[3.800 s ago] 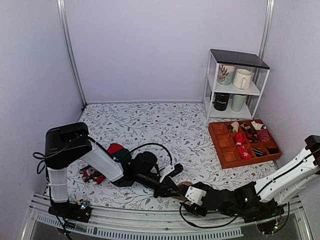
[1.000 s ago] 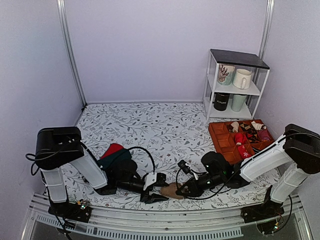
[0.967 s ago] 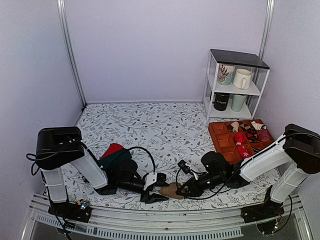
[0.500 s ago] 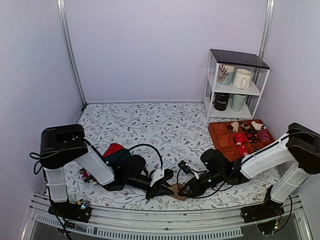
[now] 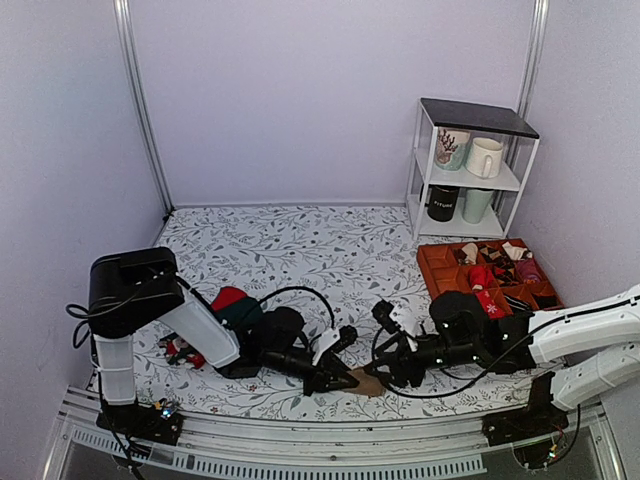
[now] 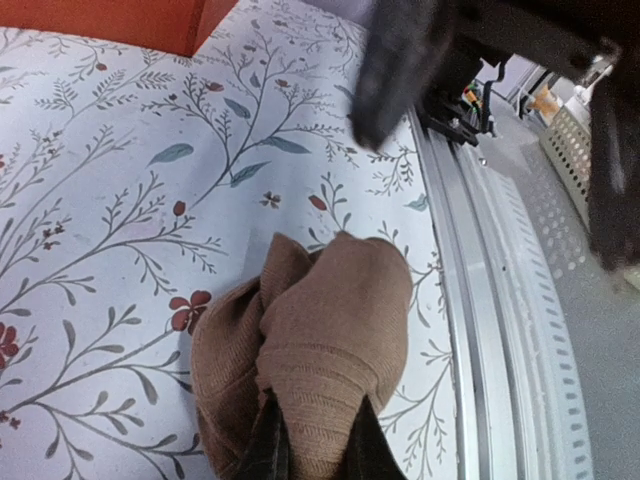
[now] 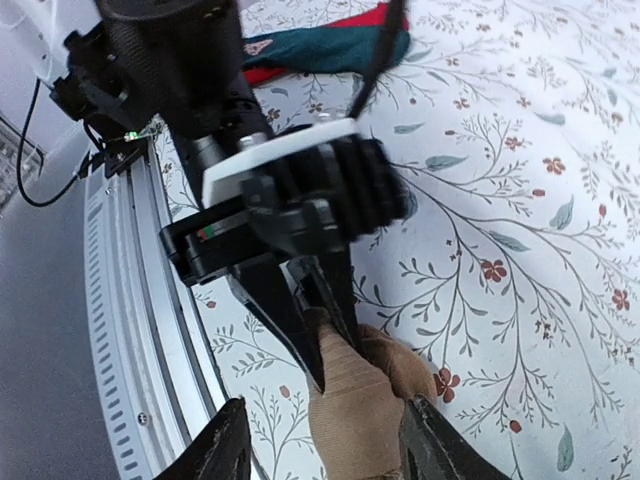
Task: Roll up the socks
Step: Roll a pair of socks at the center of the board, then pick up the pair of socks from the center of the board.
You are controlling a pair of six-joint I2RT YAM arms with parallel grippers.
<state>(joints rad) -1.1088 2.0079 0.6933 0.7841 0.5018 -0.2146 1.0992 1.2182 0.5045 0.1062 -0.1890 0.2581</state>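
At the near edge of the bench (image 5: 300, 250), just beside the metal rail (image 6: 490, 330), the socks (image 6: 330, 350) sit as a tan-brown roll on the flowered cloth. My left gripper (image 6: 315, 450) comes in low from the left with its fingers drawn narrow, pinching a fold of the knit between them. My right gripper (image 7: 325, 445) faces it from the right with its fingers spread wide. The roll lies in the gap between them, and my left gripper's fingers hold it. From above, the two grippers meet over the roll near the middle of the near edge.

Farther left, tucked against my left arm, lies a red and green sock (image 5: 235, 303), well apart from the roll.

On the right, farther back, an orange tray (image 5: 500, 322) with compartments holds small rolled socks in red, dark and pale colours.

Beyond it, against the far wall, a white shelf (image 5: 419, 160) with a dark top carries mugs. A black mug (image 5: 443, 203) on the lower level bears white lettering that seems to read "FUTURE". A white mug (image 5: 484, 157) stands on the upper level beside one printed with a dark branching figure. I can read no other writing.
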